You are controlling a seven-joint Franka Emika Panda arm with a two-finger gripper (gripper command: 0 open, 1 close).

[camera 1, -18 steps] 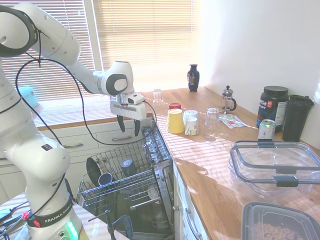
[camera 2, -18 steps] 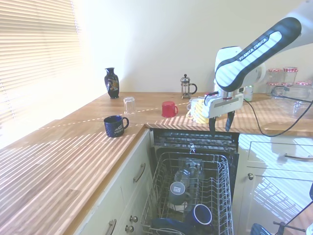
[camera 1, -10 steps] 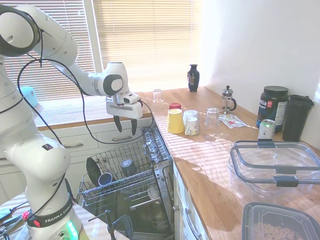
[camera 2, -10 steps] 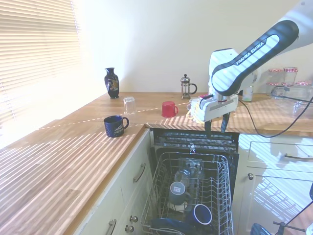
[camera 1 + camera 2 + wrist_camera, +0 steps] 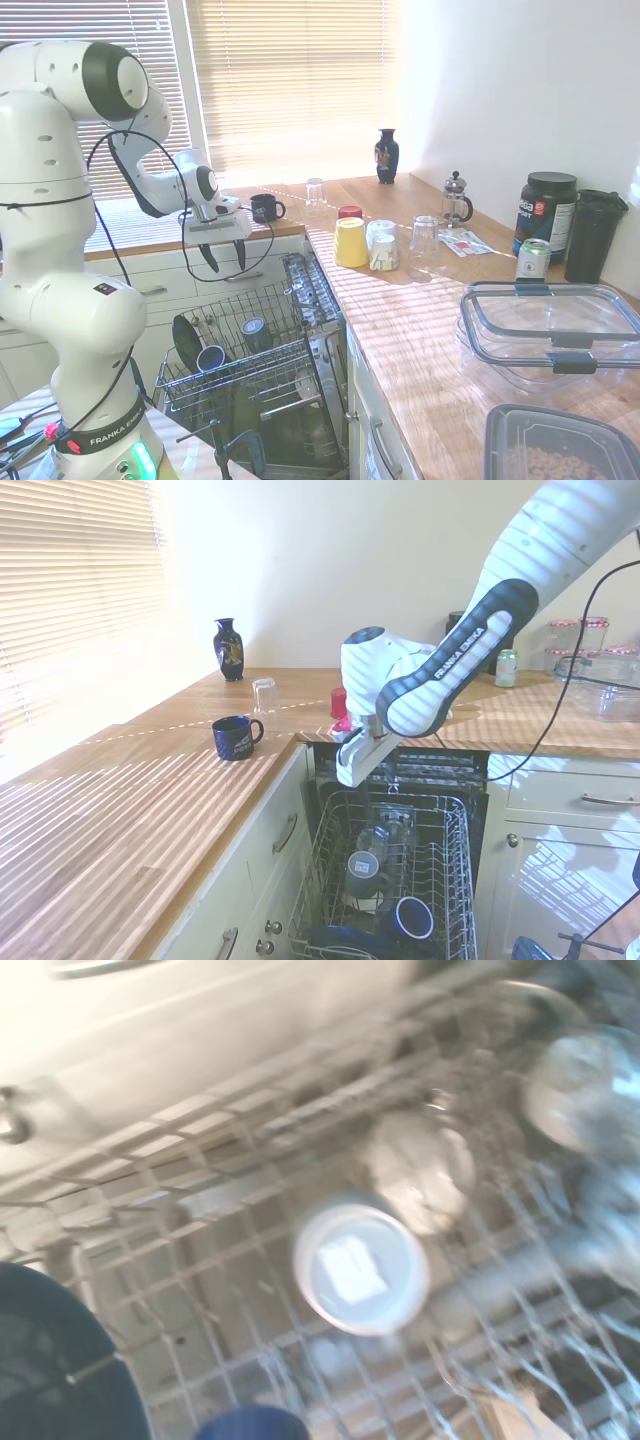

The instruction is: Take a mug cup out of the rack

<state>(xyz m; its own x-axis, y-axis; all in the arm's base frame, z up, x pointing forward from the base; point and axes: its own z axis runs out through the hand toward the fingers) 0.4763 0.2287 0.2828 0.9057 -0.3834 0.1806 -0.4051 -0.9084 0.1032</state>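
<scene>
- Gripper (image 5: 222, 258): fingers are seen spread apart with nothing clamped between them. It is held above the rack, clear of everything in it.
- Rack (image 5: 233, 367): it is pulled out of the open dishwasher below the worktop (image 5: 420, 340) and is loaded with several items.
- Mug cup (image 5: 255, 332): it is seated between the prongs near the middle of the rack. A pale grey round face with a white label is turned towards the wrist camera (image 5: 360, 1268).
- Cup with blue inside (image 5: 210, 357): it is lodged just beside the mug cup, nearer the rack's front edge.
- Dark dish (image 5: 186, 340): it is stood on edge next to the blue-lined cup.
- Clear glasses (image 5: 386, 826): these are parked behind the mug cup, towards the back of the rack.
- Dark printed mug (image 5: 266, 207): it is left on the worktop, outside the rack.
- Yellow cup (image 5: 350, 242): it is stood upside down on the worktop.
- Lidded tub (image 5: 555, 450): brownish contents can be seen through the lid.
</scene>
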